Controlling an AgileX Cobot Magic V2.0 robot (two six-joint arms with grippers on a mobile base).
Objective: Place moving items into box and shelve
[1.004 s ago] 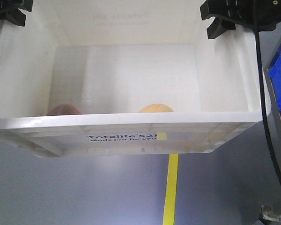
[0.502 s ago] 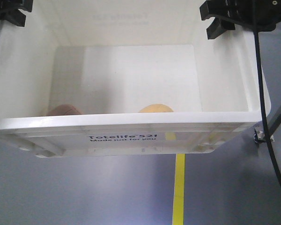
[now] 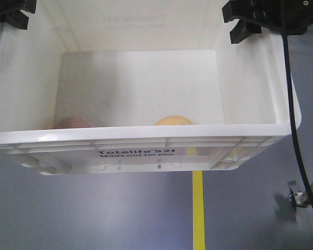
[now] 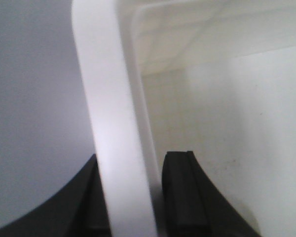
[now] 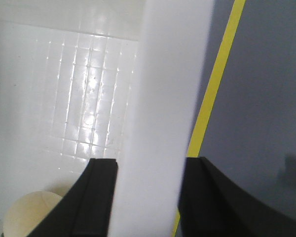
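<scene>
Crate (image 3: 146, 134): white plastic, glossy, ribbed rim; side wall slightly translucent; bottom inside finely gridded, catching glare.
Yellow-tan lump (image 3: 173, 120): smooth, matt skin.
Pinkish-brown lump (image 3: 70, 122): smooth, dull.
Left gripper (image 4: 133, 197), right gripper (image 5: 148, 197): black fingers, matt.
Cable (image 3: 290, 104): black, smooth sheath.
Floor (image 3: 94, 213): grey, smooth, faint sheen; yellow line (image 3: 198, 213) flat, even.

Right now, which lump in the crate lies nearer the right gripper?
The pale yellow-tan lump, near the middle; the pinkish-brown lump sits in the crate's left corner.
</scene>
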